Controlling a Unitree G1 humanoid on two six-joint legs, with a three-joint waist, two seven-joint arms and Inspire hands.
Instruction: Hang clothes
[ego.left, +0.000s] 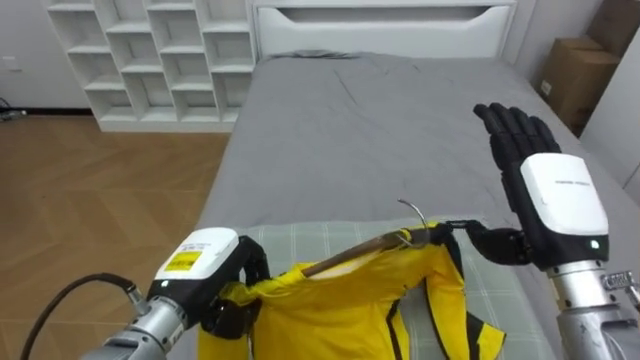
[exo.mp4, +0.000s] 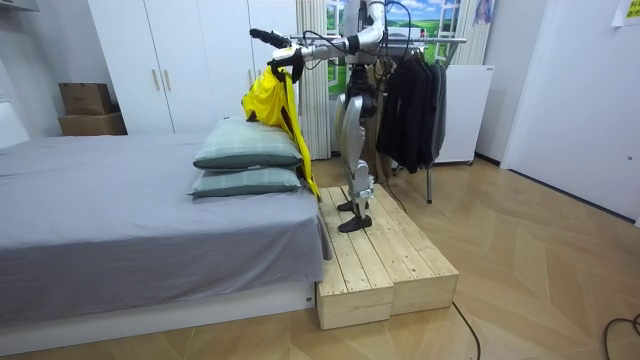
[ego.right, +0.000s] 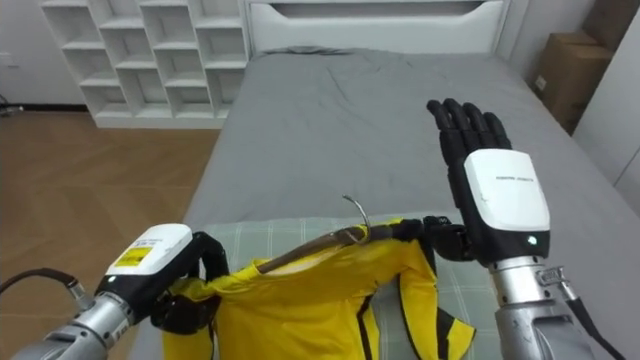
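Hanging is sitting at about the halfway mark, by my reckoning: the jacket is already riding on its hanger, but the hook is catching on nothing yet. I am holding the jacket in the air above the foot end of the bed, over the pillows. The rack with its dark clothes is standing behind me, on the side away from the bed. So I am judging that turning away from the bed and hooking the hanger over the rail are what is left.

I am standing upright on the platform at the foot of the bed, facing down its length, with both arms reaching forward over it. My left hand is curling around the jacket's shoulder at one end of the hanger, toward the bed's left edge, gripping the cloth. My right hand is standing upright toward the bed's right side, fingers straight and clasping nothing. Its thumb is reaching to the hanger's other end, and I cannot tell whether it is pressing there or merely touching.
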